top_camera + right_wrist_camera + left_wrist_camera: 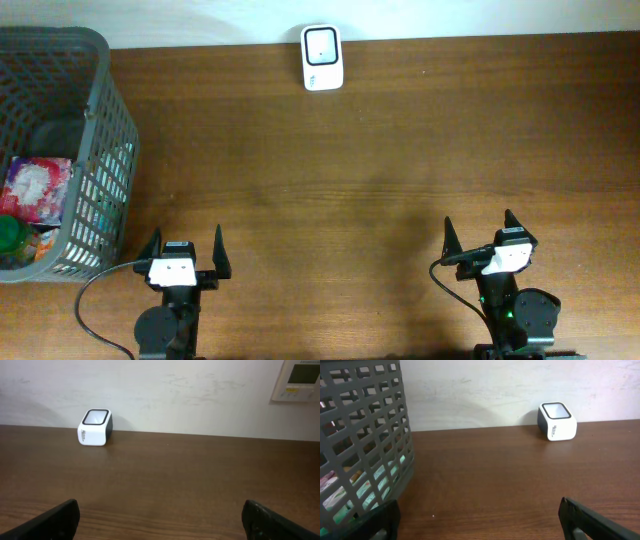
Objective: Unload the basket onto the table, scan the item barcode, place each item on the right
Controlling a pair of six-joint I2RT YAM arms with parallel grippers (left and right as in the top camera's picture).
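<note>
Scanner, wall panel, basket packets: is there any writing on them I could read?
None can be read.
Scanner: small dark logo on its front, too blurred.
Wall panel: tiny print along its top, too small.
Packet in the basket: bright print, no legible words.

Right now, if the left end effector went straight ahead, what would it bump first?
Probably only the back wall: the way runs over bare table, between the basket and the white scanner.

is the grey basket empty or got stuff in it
Not empty: the basket holds colourful packets, visible from overhead.
</note>
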